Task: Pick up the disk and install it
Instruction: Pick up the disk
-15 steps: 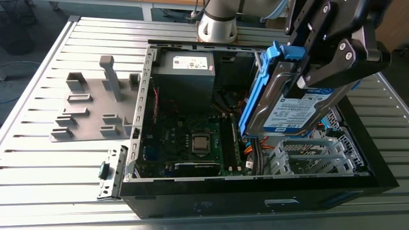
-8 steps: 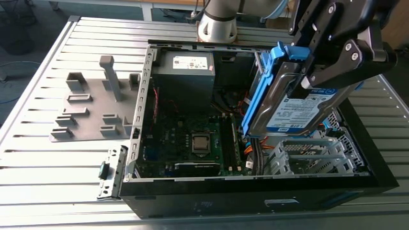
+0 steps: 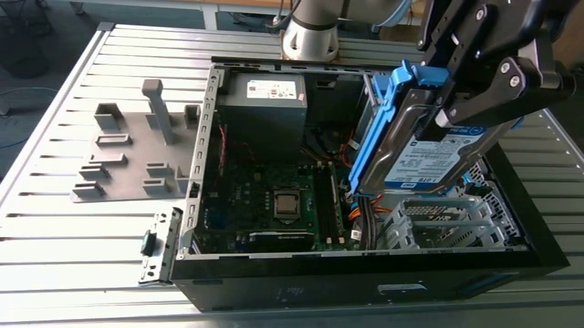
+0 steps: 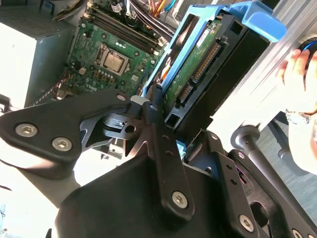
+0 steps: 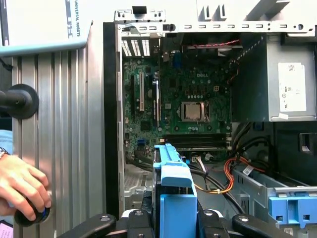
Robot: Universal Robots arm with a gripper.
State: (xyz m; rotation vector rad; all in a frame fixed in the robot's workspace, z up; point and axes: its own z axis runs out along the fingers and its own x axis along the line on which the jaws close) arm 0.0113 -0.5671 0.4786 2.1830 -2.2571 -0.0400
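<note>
My tool [image 3: 456, 101] pinches the disk [image 3: 427, 162] by its upper end and holds it tilted in the air over the open computer case [image 3: 365, 281], so I fear its lower corner can catch the loose cables [image 3: 376, 203] beside the metal cage [image 3: 440, 224].

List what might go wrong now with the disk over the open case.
The gripper holds the disk tilted above the case; a slip could drop it onto the motherboard.
Orange and black cables lie beside the drive cage and might snag or get pinched.
A person's hand sits close beside the case, possibly within the arm's path.
</note>
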